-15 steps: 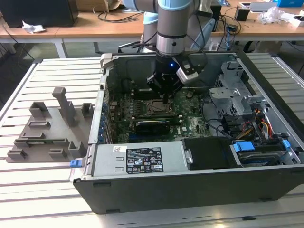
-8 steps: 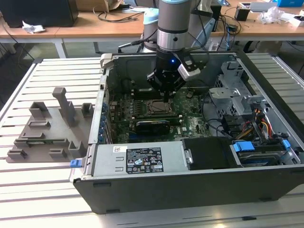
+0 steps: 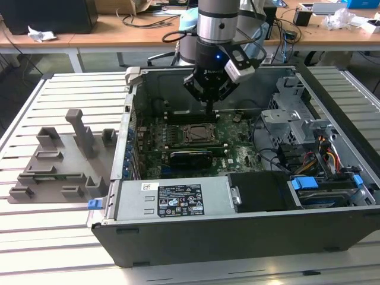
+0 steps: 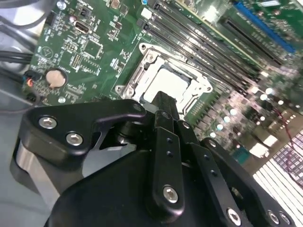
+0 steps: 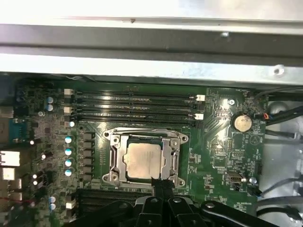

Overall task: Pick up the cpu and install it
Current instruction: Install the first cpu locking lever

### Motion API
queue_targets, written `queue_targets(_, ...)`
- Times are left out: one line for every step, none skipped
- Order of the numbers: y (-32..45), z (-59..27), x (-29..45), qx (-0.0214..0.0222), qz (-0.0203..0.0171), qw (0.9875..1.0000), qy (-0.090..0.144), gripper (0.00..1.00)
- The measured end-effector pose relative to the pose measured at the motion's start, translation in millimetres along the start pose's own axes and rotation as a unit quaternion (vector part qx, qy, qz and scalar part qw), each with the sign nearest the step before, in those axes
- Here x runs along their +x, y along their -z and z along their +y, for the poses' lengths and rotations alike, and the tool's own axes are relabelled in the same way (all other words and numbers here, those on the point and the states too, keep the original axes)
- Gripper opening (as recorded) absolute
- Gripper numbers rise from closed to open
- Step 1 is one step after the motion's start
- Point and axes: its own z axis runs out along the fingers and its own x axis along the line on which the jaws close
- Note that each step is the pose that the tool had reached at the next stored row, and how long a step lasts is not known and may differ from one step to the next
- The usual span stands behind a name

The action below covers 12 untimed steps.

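The cpu (image 5: 142,158) lies flat in the motherboard socket, its silver-grey top showing inside the metal socket frame (image 5: 113,156). In the exterior view the cpu (image 3: 199,133) sits mid-board inside the open computer case. My gripper (image 3: 209,108) hangs a little above the board, behind the socket in the exterior view. Its black fingertips (image 5: 160,185) are pressed together, with nothing between them, at the socket's edge. In the second wrist view the gripper (image 4: 163,100) covers one corner of the cpu (image 4: 170,81).
A grey plastic tray (image 3: 59,160) with upright blocks lies on the slatted table at the exterior view's left. Memory slots (image 5: 132,106) run beside the socket. A drive cage (image 3: 291,119) and cables (image 3: 326,151) fill the case's right side. The power supply (image 3: 172,202) lines the front.
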Motion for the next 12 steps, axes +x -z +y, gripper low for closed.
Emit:
queue_targets(4.5, -0.4, 0.1, 0.0000, 0.0000, 1.0000, 0.000, 0.11)
queue_targets(7.7, -0.7, 0.3, 0.0000, 0.0000, 1.0000, 0.000, 0.11)
queue_targets(11.5, -1.0, 0.4, 0.0000, 0.0000, 1.0000, 0.000, 0.11)
queue_targets(14.6, -1.3, 0.5, 0.0000, 0.0000, 1.0000, 0.000, 0.11)
queue_targets(17.6, -1.5, 0.6, 0.0000, 0.0000, 1.0000, 0.000, 0.11)
queue_targets(20.3, -1.7, 0.6, -0.0001, 0.0000, 1.0000, 0.000, 0.11)
queue_targets(23.1, -2.0, 0.7, 0.0000, 0.0000, 1.0000, 0.000, 0.11)
queue_targets(28.2, -2.4, 0.9, 0.0000, 0.0000, 1.0000, 0.000, 0.11)
queue_targets(29.6, -2.6, 0.9, 0.0000, 0.0000, 1.0000, 0.000, 0.11)
queue_targets(29.6, -2.5, 0.9, -0.0001, -0.0001, 1.0000, 0.000, 0.11)
queue_targets(29.6, -2.5, 0.9, -0.0001, -0.0001, 1.0000, 0.000, 0.11)
queue_targets(29.6, -2.5, 0.9, -0.0001, 0.0000, 1.0000, 0.000, 0.11)
